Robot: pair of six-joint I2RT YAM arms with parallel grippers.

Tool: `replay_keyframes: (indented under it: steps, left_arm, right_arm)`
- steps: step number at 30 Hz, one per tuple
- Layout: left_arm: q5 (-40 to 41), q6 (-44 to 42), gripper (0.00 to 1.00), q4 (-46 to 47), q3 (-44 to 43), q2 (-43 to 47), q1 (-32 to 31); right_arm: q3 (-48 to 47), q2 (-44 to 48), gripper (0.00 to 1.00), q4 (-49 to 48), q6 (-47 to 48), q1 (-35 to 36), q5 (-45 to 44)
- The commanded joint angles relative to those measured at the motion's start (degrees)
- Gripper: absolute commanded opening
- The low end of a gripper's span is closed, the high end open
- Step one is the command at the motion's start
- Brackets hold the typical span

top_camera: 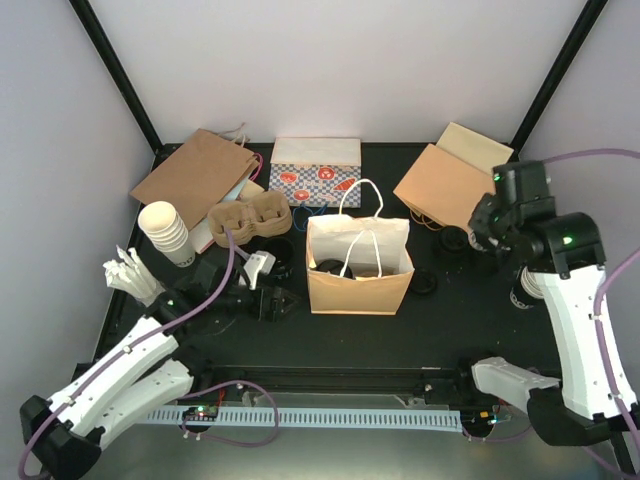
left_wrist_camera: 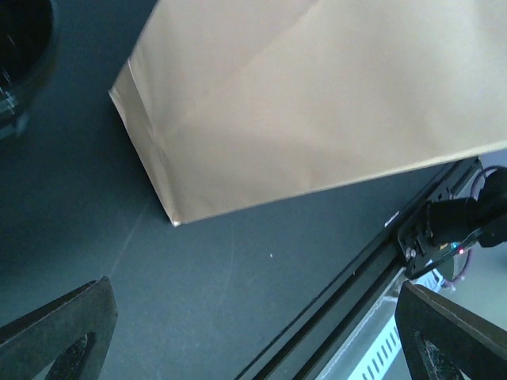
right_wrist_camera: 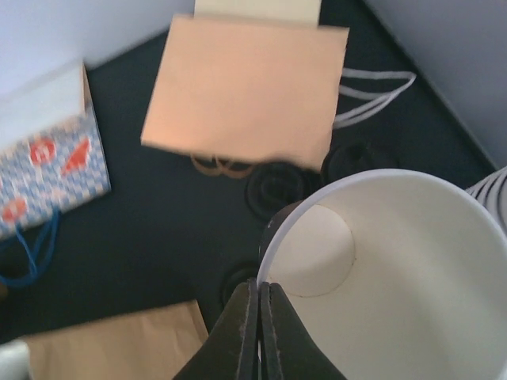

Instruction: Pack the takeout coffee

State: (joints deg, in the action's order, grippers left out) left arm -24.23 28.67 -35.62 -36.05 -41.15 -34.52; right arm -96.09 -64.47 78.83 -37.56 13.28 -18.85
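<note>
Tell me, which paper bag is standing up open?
The tan bag with white handles in the middle; the brown bag, patterned bag and orange bag lie flat.

From above, the standing paper bag [top_camera: 358, 285] hides most of what lies inside it. A dark round object [left_wrist_camera: 20, 55] is cut off at the left wrist view's corner. The white cup [right_wrist_camera: 396, 277] overruns the right wrist view's edges, and the black lids [right_wrist_camera: 273, 186] beyond it are blurred.
</note>
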Motion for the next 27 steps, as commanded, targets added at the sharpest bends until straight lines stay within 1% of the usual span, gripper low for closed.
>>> replay_keyframes:
  steps: [1, 4, 10, 12, 14, 16, 18, 22, 27]
  left_arm:
    - [0.32, 7.02, 0.99, 8.15, 4.22, 1.27, -3.83]
    - [3.46, 10.26, 0.99, 12.28, 7.70, 2.31, -7.23]
    - [7.56, 16.60, 0.99, 22.55, 14.31, 1.67, -13.73]
    - [9.48, 18.13, 0.99, 26.38, 16.42, 1.17, -15.61]
    - [12.51, 19.28, 0.98, 28.02, 17.49, 0.55, -17.08]
    - [14.60, 19.93, 0.98, 28.47, 17.81, -0.28, -17.66]
    - [15.04, 20.16, 0.97, 29.85, 18.30, -1.37, -17.77]
    - [15.30, 22.09, 0.92, 32.90, 18.83, -5.68, -18.43]
    - [18.66, 24.12, 0.88, 41.26, 21.23, -9.79, -21.28]
  right_arm:
    - [8.78, 3.15, 0.01, -1.16, 0.15, 6.95, 0.43]
    - [15.65, 6.05, 0.01, -2.92, 0.12, 10.41, 1.93]
    - [26.60, 10.06, 0.01, -7.41, 2.41, 13.92, 10.06]
    - [30.30, 11.43, 0.01, -9.43, 2.51, 15.26, 11.93]
    - [33.24, 12.26, 0.01, -9.99, 2.52, 15.94, 12.94]
    - [35.63, 12.86, 0.01, -10.13, 2.48, 16.40, 13.25]
    - [37.70, 13.76, 0.01, -10.46, 2.50, 16.96, 14.43]
    - [42.94, 16.91, 0.01, -12.76, 2.71, 18.81, 21.06]
    - [47.04, 21.22, 0.01, -13.97, 1.93, 21.76, 23.79]
